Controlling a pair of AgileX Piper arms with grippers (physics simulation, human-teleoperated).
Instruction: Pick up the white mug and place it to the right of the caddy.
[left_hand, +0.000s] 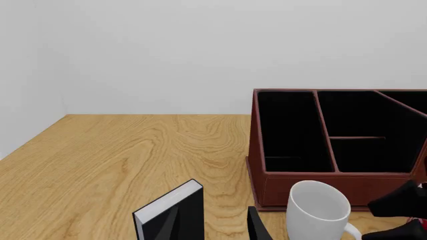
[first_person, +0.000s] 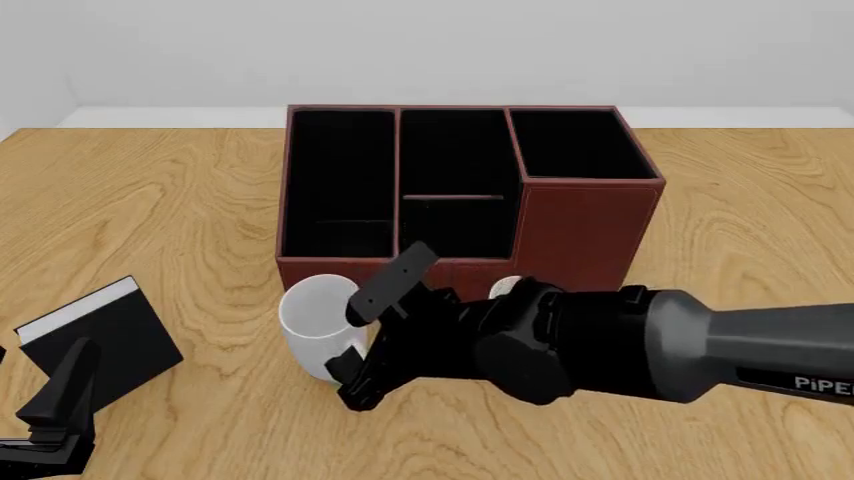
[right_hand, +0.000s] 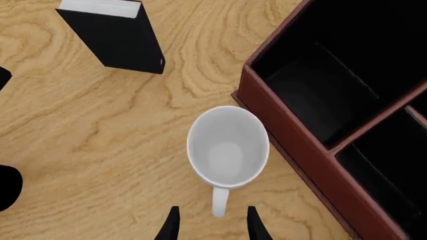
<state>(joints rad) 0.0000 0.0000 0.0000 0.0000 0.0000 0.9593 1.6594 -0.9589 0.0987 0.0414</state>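
Black book (first_person: 100, 335) to my left, caddy (first_person: 587, 225) just behind white mug (first_person: 318, 312), my open right gripper (first_person: 378, 335) above its handle, left gripper (first_person: 54, 405) unclear.

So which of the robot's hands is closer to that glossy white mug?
The right hand. It hangs just above the glossy white mug, fingers open around the handle side. The left hand sits far off at the table's near left edge, beside the black book.
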